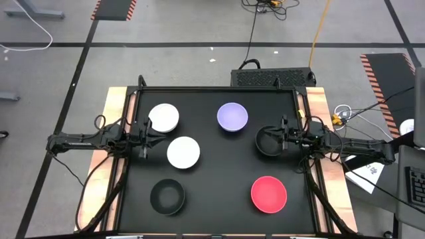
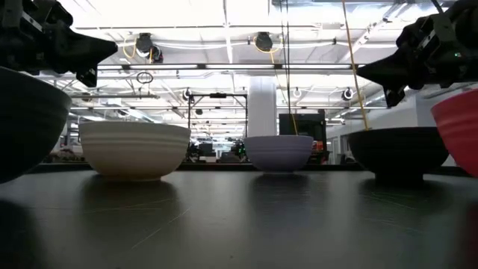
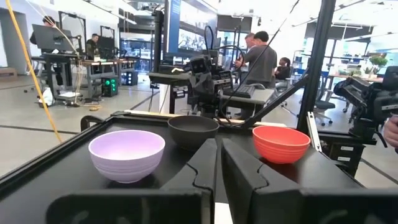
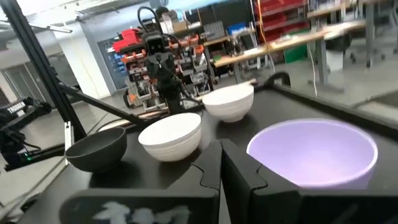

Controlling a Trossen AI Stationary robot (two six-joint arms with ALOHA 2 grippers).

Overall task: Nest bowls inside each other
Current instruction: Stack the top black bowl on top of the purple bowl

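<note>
Six bowls stand upright on their bases on the black table. Two white bowls (image 1: 164, 117) (image 1: 183, 152) are left of centre and a lavender bowl (image 1: 232, 117) is toward the far side. One black bowl (image 1: 167, 196) and the red bowl (image 1: 269, 194) are near the front. A second black bowl (image 1: 269, 141) sits on the right. My left gripper (image 1: 145, 136) is shut and hovers by the table's left edge, beside the white bowls. My right gripper (image 1: 284, 136) is shut and hangs above the right rim of the second black bowl (image 2: 396, 153), clear of it.
The table has a raised black frame (image 1: 219, 89) and wooden side strips (image 1: 114, 106). Bare black surface lies between the bowls in the middle (image 1: 222, 166). Beyond the table, the wrist views show people (image 3: 260, 59), desks and equipment.
</note>
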